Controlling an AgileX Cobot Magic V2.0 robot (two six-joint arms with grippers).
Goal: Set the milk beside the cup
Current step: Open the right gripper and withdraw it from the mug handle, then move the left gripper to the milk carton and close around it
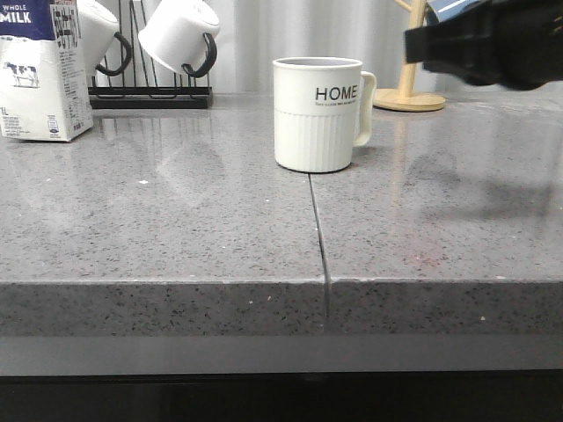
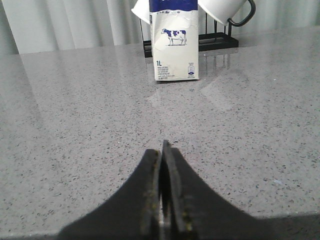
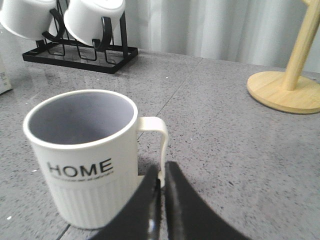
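The milk (image 1: 42, 70) stands upright at the far left of the tabletop (image 1: 176, 229), well apart from the cup (image 1: 318, 114), with a wide bare stretch of stone between the two. For the coming move this is the relation you must hold in mind: from the left end effector (image 2: 163, 150) the milk lies straight ahead, across an open part of the tabletop, with its long axis vertical and one broad face turned toward the fingers. The left arm is, in my judgement, the nearer one for this grasp. Its fingers are pressed together with only a thin line between them and they hold nothing, so you would need to spread them before you reach the milk.

The right end effector (image 3: 161, 175) hangs higher than the cup and off to its right, also closed with nothing inside. In the front view it appears as a dark blurred shape above and to the right of the cup. It is far from the milk.

The milk is a tall rectangular box, white in the lower part with a dark blue top, a small cow picture and "1L" printed low on the face. It is taller than the cup. Just behind the milk stands a black rack (image 1: 149, 97) carrying plain white mugs (image 1: 176, 33), so the space behind the milk is tight.
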